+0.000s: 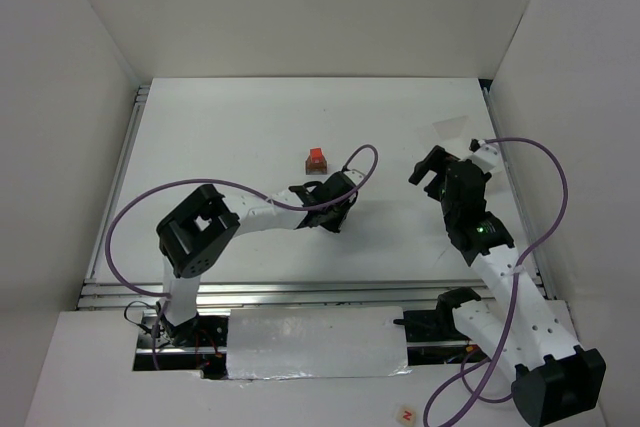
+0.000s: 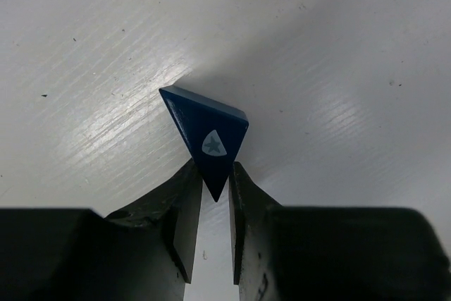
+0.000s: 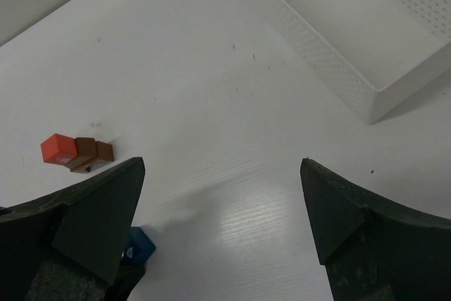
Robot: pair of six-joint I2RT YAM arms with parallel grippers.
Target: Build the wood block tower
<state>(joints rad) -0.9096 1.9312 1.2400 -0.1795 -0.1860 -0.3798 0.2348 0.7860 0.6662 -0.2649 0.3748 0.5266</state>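
My left claw (image 2: 213, 170) pinches the lowest tip of the blue wedge (image 2: 206, 128). The jaws are narrow, one against each sloping side. I judge this grip leaves the broad far edge free for setting down. The wedge seems to rest on the white surface (image 2: 338, 68). Its near face carries a pale shield badge (image 2: 213, 144) with a star and no lettering. My right claw (image 3: 222, 174) hangs wide and holds nothing, off to the side, probably so it does not crowd the pick. Farther off stands the tower (image 3: 76, 153) so far, a red cube (image 3: 58, 148) joined to brown blocks (image 3: 91, 153). Well to the right of it lies the white tray (image 3: 317, 47).
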